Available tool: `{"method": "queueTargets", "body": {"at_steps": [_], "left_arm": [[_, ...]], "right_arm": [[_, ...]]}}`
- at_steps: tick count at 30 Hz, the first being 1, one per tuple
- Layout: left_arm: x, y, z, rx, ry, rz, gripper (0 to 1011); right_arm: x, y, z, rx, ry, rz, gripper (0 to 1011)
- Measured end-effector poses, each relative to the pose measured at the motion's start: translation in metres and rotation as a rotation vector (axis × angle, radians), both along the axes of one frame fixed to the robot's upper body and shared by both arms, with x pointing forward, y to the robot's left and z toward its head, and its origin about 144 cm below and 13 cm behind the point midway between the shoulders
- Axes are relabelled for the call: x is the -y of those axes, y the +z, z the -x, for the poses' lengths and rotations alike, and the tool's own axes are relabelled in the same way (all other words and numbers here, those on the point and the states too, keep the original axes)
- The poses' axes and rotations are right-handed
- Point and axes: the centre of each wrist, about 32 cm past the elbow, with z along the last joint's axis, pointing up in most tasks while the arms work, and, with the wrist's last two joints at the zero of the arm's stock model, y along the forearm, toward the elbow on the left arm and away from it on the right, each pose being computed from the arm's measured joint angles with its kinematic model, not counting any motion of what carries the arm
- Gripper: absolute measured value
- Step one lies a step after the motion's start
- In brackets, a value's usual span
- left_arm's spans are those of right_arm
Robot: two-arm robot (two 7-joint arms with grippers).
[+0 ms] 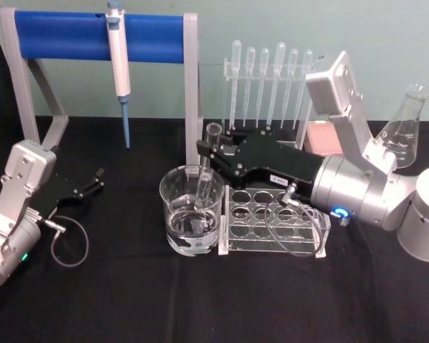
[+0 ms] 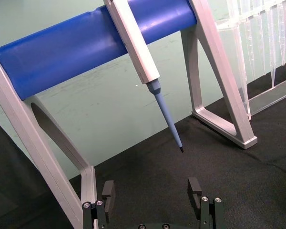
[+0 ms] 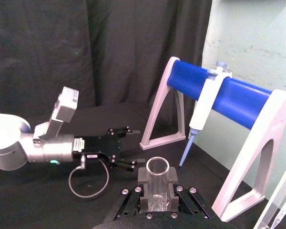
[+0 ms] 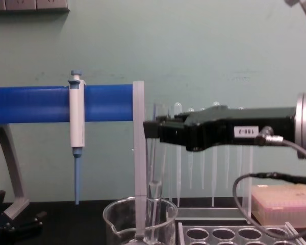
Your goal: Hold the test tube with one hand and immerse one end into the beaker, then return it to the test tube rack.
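The left claw (image 1: 93, 182) lies idle on the counter (image 1: 129, 300) at the far left, its fingers apart and holding nothing; the left wrist view shows the gap between them plainly (image 2: 151, 191). Behind it a pipette (image 1: 119, 50) hangs from the blue bar (image 1: 64, 34) of a stand.

Near the middle stands the beaker (image 1: 173, 214), partly filled with clear liquid. The tube (image 1: 203, 184) stands almost upright inside it, leaning a little, its round end still well above the bottom and its flared rim well above the beaker's rim. In the chest view the tube (image 4: 154, 173) drops straight from the claw into the beaker (image 4: 117, 219).

The right claw (image 1: 209, 156) reaches in from the right and is clamped on the tube's upper part, just under the rim; the right wrist view shows the tube (image 3: 157, 168) squeezed between the pads.

Just beside the beaker, to its right, the rack (image 1: 232, 239) sits under the right arm, every visible hole open. Droppers (image 1: 264, 78) stand behind it and a flask (image 1: 404, 132) at the far right.

By my reading the tube is still on its way down. Left to do: finish the dip, lift the tube clear of the beaker, carry it right over the rack, lower it into a hole, and let go.
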Motion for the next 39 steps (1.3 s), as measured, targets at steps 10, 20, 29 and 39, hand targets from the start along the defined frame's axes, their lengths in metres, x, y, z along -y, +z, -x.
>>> {"method": "queueTargets", "body": {"at_steps": [10, 20, 29, 39], "left_arm": [[0.000, 0.000, 0.000, 0.000, 0.000, 0.000, 1000], [0.000, 0.000, 0.000, 0.000, 0.000, 0.000, 1000], [0.000, 0.000, 0.000, 0.000, 0.000, 0.000, 1000], [0.000, 0.000, 0.000, 0.000, 0.000, 0.000, 1000]], "right_arm": [[-0.003, -0.025, -0.001, -0.025, -0.011, -0.002, 224], [-0.005, -0.040, 0.000, -0.051, -0.017, 0.001, 225], [-0.005, -0.044, 0.000, -0.057, -0.021, 0.005, 225], [-0.005, -0.046, 0.000, -0.060, -0.021, 0.011, 224]]}}
